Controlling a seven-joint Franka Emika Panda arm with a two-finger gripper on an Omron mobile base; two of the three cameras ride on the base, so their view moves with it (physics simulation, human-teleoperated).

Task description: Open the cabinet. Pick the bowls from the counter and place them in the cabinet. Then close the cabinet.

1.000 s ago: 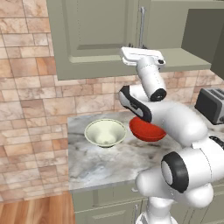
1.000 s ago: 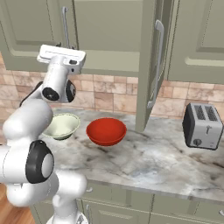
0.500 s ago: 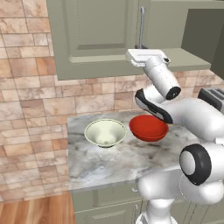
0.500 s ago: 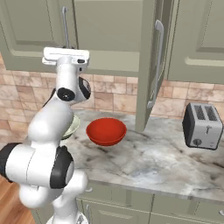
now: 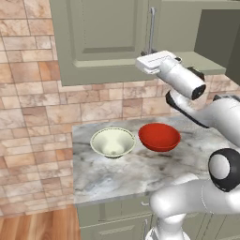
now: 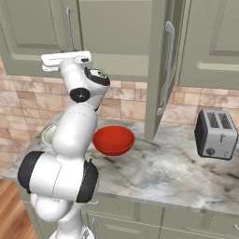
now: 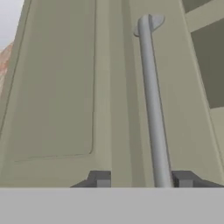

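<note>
the fingers (image 7: 142, 180) stand parted around the left door's handle (image 7: 151, 100), not yet clamped, so a pull could slip off it, leaving that door shut while both bowls (image 5: 113, 142) (image 5: 159, 136) sit on the surface (image 5: 131, 171).

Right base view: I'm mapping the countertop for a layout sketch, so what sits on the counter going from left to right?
Cream-white bowl, partly hidden behind the arm → red bowl → silver toaster, all on the marbled counter.
</note>
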